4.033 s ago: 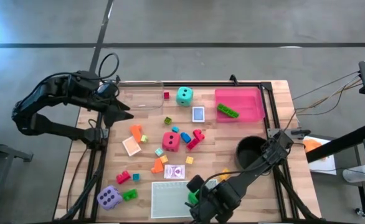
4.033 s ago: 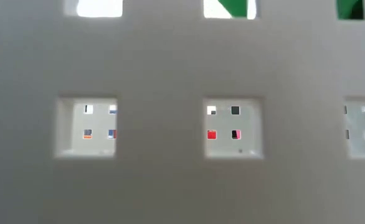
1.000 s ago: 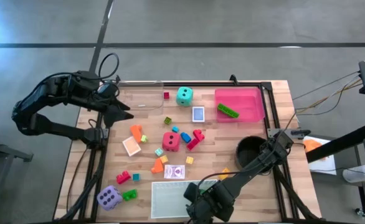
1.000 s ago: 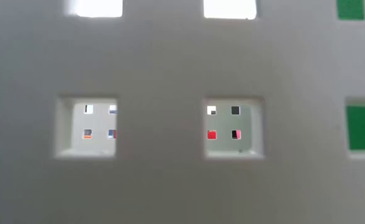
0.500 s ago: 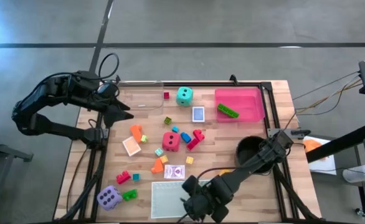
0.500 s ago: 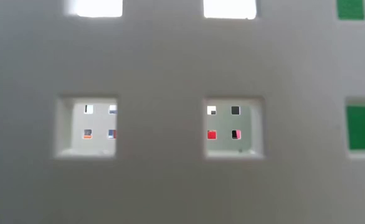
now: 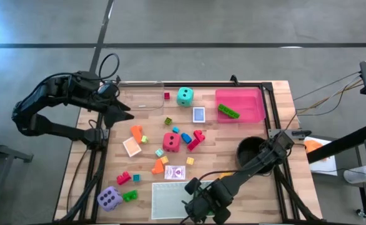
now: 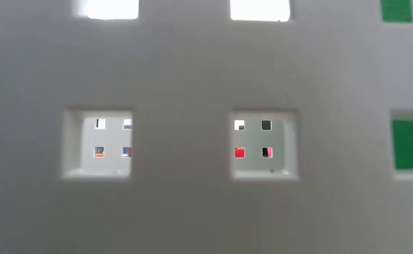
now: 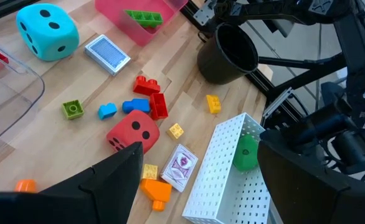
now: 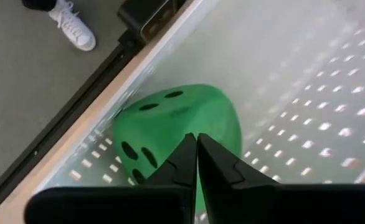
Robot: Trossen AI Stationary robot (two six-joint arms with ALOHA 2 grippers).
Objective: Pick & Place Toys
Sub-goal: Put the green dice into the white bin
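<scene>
The green die [image 10: 167,118] lies low inside the white perforated tray [image 7: 167,200] at the table's near edge. It also shows in the left wrist view [image 9: 246,152] and as green through the tray's holes [image 8: 408,144]. My right gripper [image 10: 197,146] is over the tray [image 7: 200,205], shut by the die. My left gripper [image 9: 200,149] is open and empty at the table's far left [image 7: 122,111]. The red die [image 7: 171,141], teal die [image 7: 184,95], purple die [image 7: 109,198], small blocks and cards lie on the table. My right gripper has its two fingers shut just in front of the green die, slanting down from above. The soft die shows on both sides of the fingertips. It sits against the tray's near wall [image 10: 89,149].
The pink tray [image 7: 253,100] with a green block [image 7: 228,111] stands at the far right. The black pot [image 7: 250,152] is at the right edge, and a clear tray [image 7: 139,94] is at the far left. A person's white shoe [image 10: 73,25] shows on the floor beyond the table's near edge.
My right gripper has gone a little down over the white tray. The green die stays low in the tray.
</scene>
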